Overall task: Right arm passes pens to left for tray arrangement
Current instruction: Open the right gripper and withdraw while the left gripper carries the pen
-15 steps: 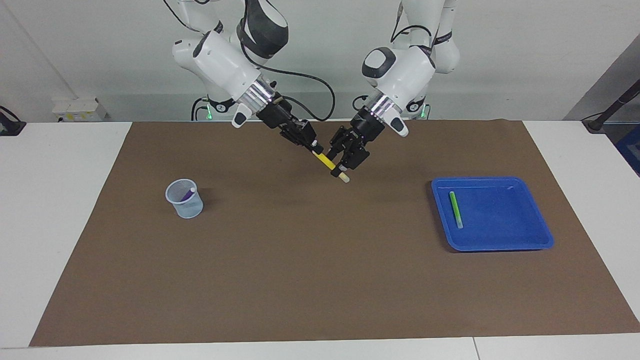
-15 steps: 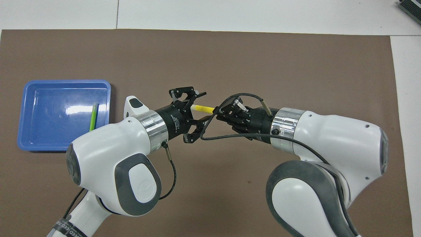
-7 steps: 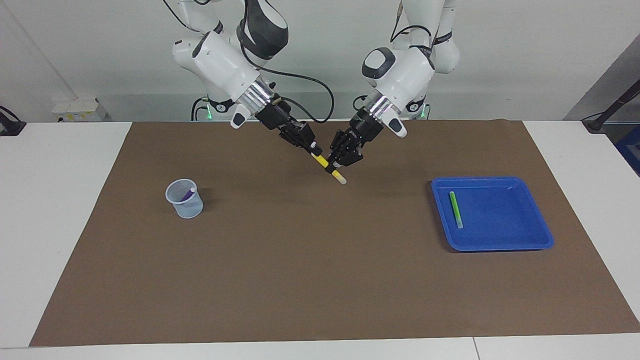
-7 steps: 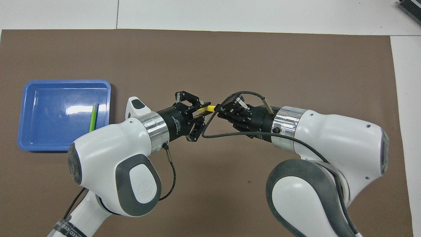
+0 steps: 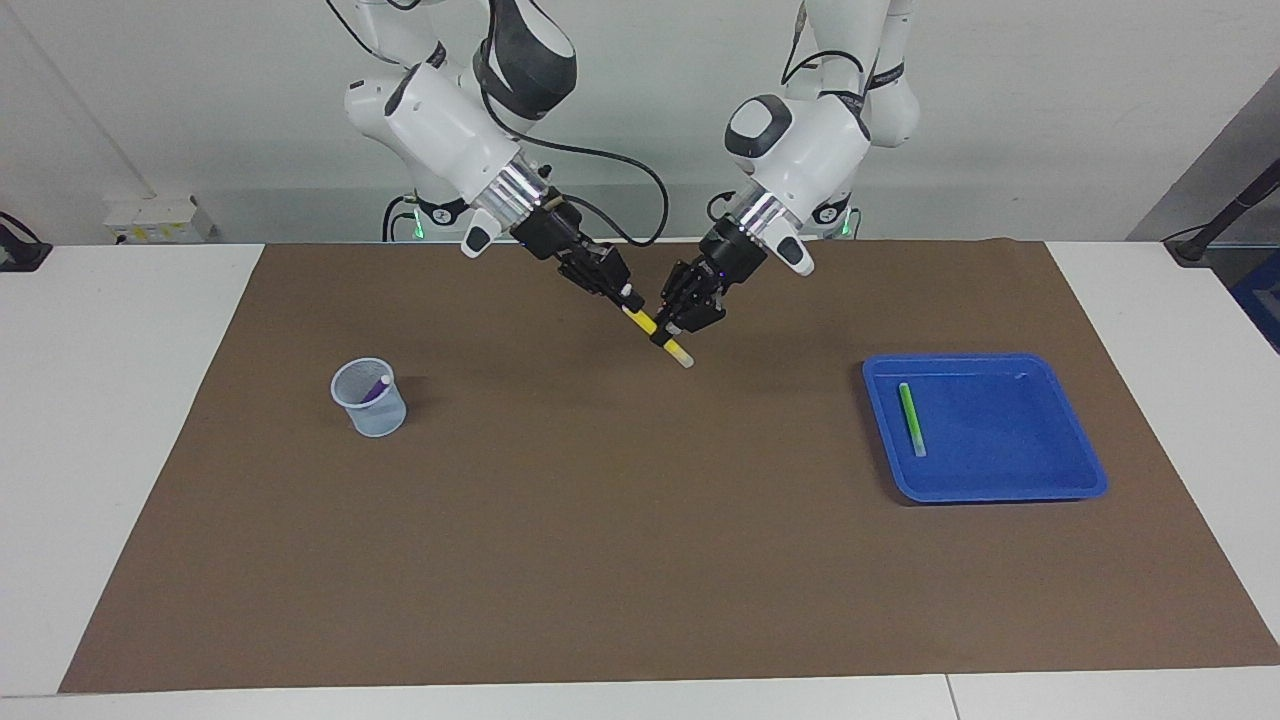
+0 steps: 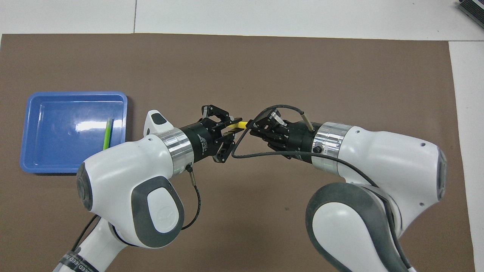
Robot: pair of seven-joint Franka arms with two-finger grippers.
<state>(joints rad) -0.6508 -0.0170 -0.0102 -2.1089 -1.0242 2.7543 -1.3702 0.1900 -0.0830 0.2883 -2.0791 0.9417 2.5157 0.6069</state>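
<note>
Mid-air over the middle of the brown mat (image 5: 600,560), the handover of the yellow pen (image 5: 650,326) reaches its hinge: the left gripper (image 5: 683,322), wide open around the pen's lower part a second ago, has now closed its fingers on it, while the right gripper (image 5: 612,282) still pinches the upper end, so both arms hold the one tilted pen between them, its pale tip (image 5: 683,358) pointing down toward the mat. From overhead only a short yellow stretch (image 6: 238,124) shows between the left gripper (image 6: 226,133) and the right gripper (image 6: 254,128). The green pen (image 5: 911,419) already lies in the blue tray (image 5: 1085,470) at the left arm's end of the table; the purple pen (image 5: 375,388) stands in the pale cup (image 5: 369,398) toward the right arm's end. By the look of it, the right gripper must next let go so the left arm can carry the yellow pen to the tray; a release before the new grip is firm could drop it
</note>
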